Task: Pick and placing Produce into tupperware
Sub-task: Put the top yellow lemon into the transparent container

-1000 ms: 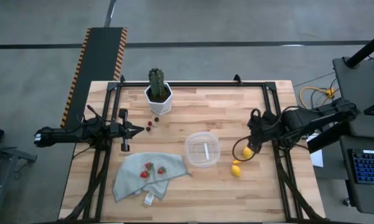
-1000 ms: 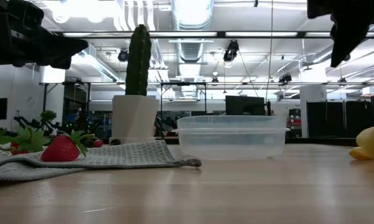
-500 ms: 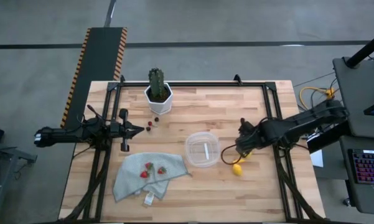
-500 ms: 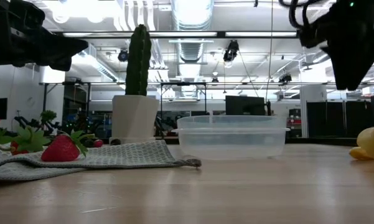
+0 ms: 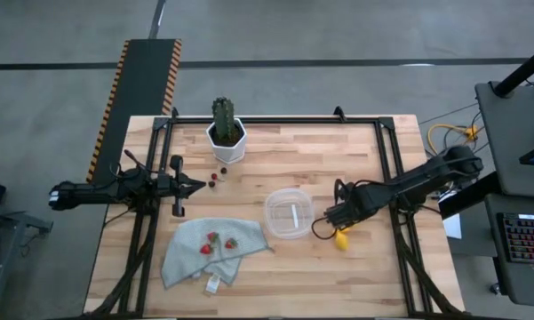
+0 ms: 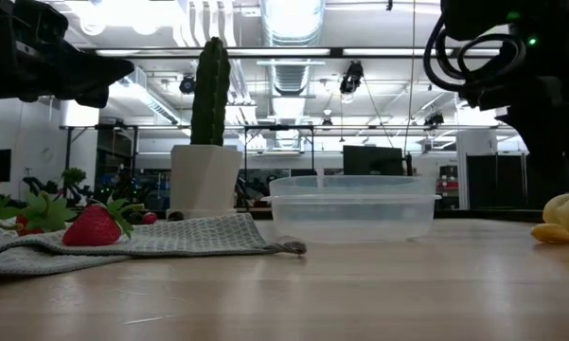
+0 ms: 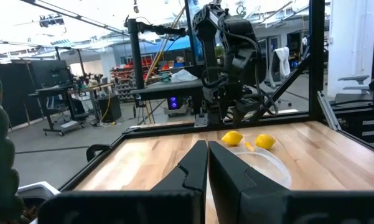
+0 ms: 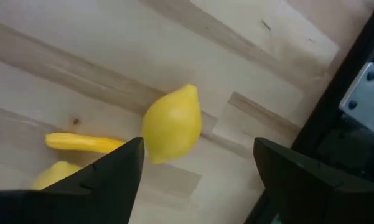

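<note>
Your right gripper (image 8: pixel 196 171) hangs spread wide and empty over the oval yellow lemon (image 8: pixel 172 124) near the wooden table's (image 5: pixel 293 151) right edge, beside the clear shallow plastic tub (image 5: pixel 290 213), so centre both fingers around it before clamping.

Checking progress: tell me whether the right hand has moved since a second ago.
Yes. The right hand has swung toward the tupperware, open above the lemons.
</note>
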`<state>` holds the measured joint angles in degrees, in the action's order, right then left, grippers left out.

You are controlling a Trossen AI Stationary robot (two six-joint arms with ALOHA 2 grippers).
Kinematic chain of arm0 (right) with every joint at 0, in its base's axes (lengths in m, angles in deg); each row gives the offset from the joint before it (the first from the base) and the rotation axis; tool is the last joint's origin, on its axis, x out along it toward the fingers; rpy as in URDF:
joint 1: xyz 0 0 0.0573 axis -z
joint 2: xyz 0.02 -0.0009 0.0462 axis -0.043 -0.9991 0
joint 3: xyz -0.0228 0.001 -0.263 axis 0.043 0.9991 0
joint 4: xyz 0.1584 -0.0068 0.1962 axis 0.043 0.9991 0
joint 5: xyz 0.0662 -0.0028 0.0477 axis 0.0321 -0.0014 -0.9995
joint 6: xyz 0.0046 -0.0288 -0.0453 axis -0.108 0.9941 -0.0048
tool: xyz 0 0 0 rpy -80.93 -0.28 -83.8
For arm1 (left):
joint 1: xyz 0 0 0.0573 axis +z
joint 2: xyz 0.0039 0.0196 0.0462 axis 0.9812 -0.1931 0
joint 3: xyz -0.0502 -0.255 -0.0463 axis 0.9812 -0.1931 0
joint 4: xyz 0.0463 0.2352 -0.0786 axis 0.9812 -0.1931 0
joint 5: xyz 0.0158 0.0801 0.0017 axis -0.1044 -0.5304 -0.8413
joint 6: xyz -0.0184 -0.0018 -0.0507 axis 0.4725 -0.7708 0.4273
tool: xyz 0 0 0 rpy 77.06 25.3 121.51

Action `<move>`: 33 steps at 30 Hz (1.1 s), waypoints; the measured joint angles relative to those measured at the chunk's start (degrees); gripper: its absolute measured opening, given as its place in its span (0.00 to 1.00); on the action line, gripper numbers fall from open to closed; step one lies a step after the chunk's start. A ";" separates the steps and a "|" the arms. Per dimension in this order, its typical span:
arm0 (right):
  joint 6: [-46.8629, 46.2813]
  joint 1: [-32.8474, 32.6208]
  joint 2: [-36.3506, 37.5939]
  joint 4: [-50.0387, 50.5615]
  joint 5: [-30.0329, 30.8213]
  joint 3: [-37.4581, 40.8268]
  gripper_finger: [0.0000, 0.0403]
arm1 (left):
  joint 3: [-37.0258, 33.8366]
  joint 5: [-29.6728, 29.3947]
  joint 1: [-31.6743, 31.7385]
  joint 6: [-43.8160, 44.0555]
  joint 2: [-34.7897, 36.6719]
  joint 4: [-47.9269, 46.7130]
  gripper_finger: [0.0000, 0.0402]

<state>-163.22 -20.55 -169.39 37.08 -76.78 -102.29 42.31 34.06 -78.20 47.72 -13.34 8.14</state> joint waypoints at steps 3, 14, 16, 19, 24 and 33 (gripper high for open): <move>-0.65 -0.71 -1.11 -1.17 -0.04 0.10 0.75 | 0.00 0.07 0.01 0.00 0.00 0.00 0.00; -2.05 -0.91 -6.72 -5.78 -0.05 1.44 0.77 | 0.00 0.15 0.00 -0.02 0.00 -0.08 0.00; -1.98 -0.91 -7.69 -5.69 -0.07 1.44 0.77 | 0.00 0.15 0.01 -0.02 0.00 -0.07 0.00; -1.65 -0.91 -9.22 -5.68 -0.07 1.56 0.77 | 0.00 0.16 0.02 -0.02 0.00 -0.07 0.00; -1.77 -0.91 -11.01 -5.86 -0.07 2.57 0.76 | 0.00 0.17 0.00 -0.04 0.00 -0.07 0.00; -2.50 -0.91 -10.83 -10.98 -0.25 5.77 0.75 | 0.11 0.20 0.01 -0.09 0.00 0.21 0.00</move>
<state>-165.72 -21.47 -180.22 26.11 -77.03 -96.51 42.43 34.26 -78.19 47.64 -13.34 8.35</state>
